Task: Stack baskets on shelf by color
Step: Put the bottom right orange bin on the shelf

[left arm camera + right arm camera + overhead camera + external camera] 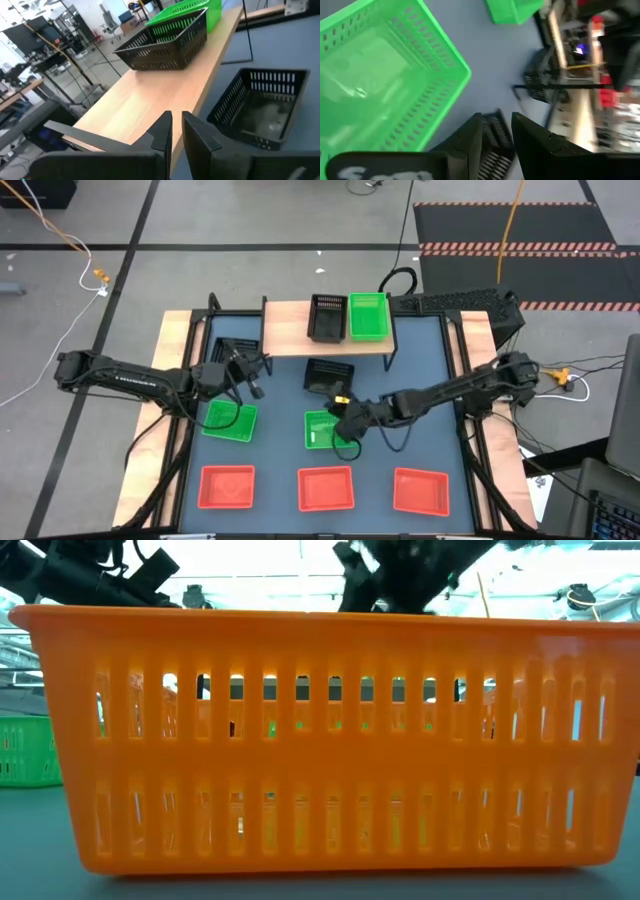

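The wooden shelf (pixel 290 340) stands at the table's far side and carries one black basket (pixel 327 317) and one green basket (pixel 368 315) side by side. A second black basket (pixel 330 375) sits on the table in front of the shelf. A third (pixel 235 350) sits by the shelf's left leg. Two green baskets (pixel 230 420) (pixel 322 430) lie mid-table and three red baskets (pixel 226 486) line the near edge. My left gripper (pixel 176 131) hovers by the shelf's left end, nearly shut and empty. My right gripper (pixel 496 131) is slightly open between the middle green basket (pixel 380 85) and the black basket in front of the shelf. My right gripper has black slats (pixel 495 137) of the middle black basket showing between its fingers, at that basket's near left corner. I cannot tell whether the fingers touch it. The basket rests flat on the table.
The near middle red basket (pixel 320 740) fills the low view and hides most of the table behind it. The shelf's left third (pixel 150 95) is bare wood. Black shelf legs (pixel 390 360) stand at both ends. Bare table shows between the green and red rows.
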